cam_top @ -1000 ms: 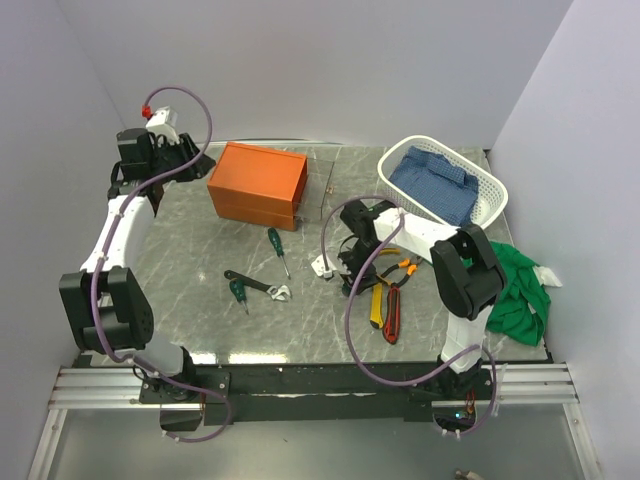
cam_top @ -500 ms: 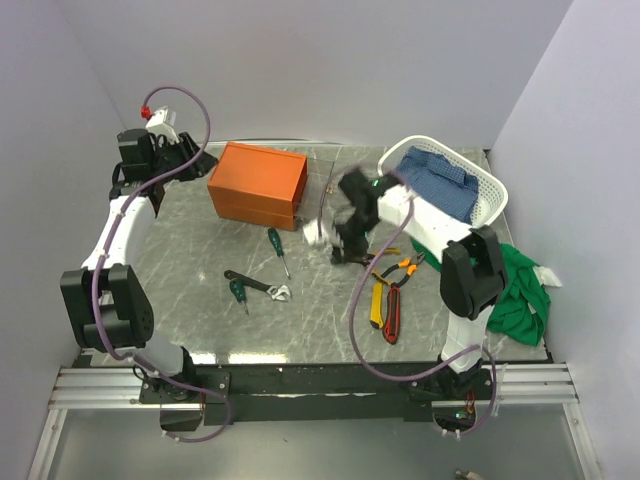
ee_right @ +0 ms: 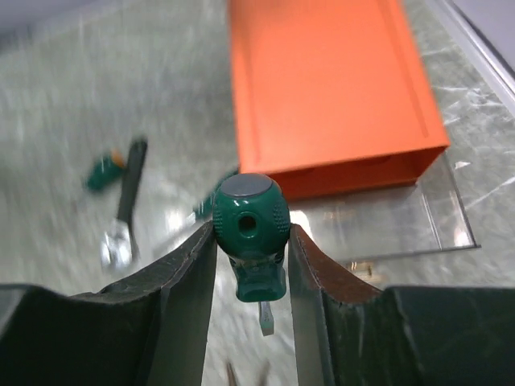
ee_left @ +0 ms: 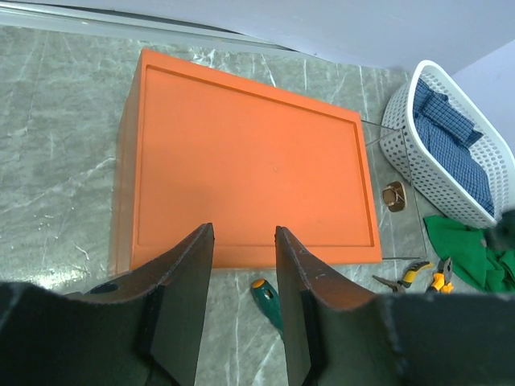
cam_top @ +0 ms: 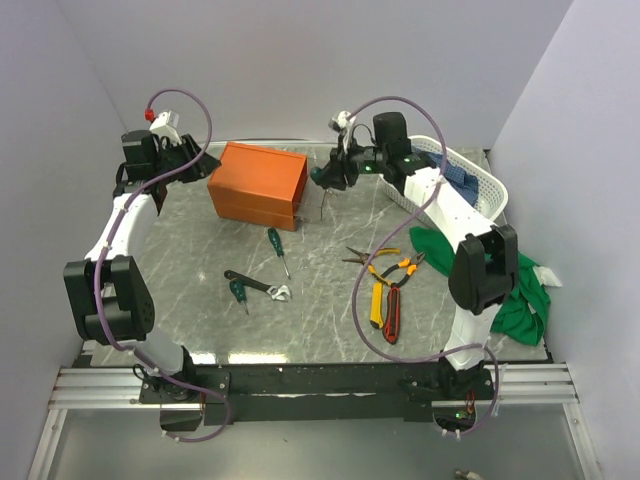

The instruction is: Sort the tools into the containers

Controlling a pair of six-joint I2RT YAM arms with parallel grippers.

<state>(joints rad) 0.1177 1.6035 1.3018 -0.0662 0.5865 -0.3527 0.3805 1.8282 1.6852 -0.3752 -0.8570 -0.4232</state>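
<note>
Swung the right gripper (cam_top: pixel 328 176) from mid-table up toward the far edge since the earlier frame, jaws clamped on a green-handled screwdriver (cam_top: pixel 323 203), shaft hanging down.

Found nearest on the marble table (cam_top: pixel 200 300): yellow utility knife (cam_top: pixel 375 305) and red-black utility knife (cam_top: pixel 392 316), side by side; just beyond, orange-handled pliers (cam_top: pixel 395 268); to the left, black wrench (cam_top: pixel 255 284) beside a stubby green screwdriver (cam_top: pixel 238 292), then a longer green screwdriver (cam_top: pixel 278 250).

Found farther back: orange box (cam_top: pixel 258 183), top apparently shut, with the right gripper just off its right end and not touching.

Held the left gripper (cam_top: pixel 190 160) at the box's left end, jaws apart and empty.

Farther right: white basket (cam_top: pixel 490 205) holding blue cloth.

Judged the step as delivery of the held screwdriver to the box: best done by keeping the handle gripped squarely, bringing it in through the box's open right end, and releasing only once inside.
</note>
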